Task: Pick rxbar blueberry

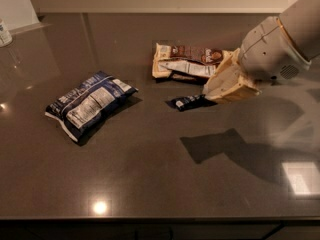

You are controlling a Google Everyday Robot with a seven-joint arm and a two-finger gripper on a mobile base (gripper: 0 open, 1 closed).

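The rxbar blueberry (187, 102) is a small flat navy wrapper with white text. It hangs in the air above the dark countertop, and its shadow lies on the counter below it. My gripper (209, 98), with cream-coloured fingers, is shut on the bar's right end and holds it roughly level. The white arm comes in from the upper right.
A puffy blue-and-white chip bag (89, 104) lies at the left. Brown-and-cream packages (186, 61) lie just behind the gripper. A white container (4, 33) stands at the far left edge. The counter's front edge (160, 219) runs along the bottom.
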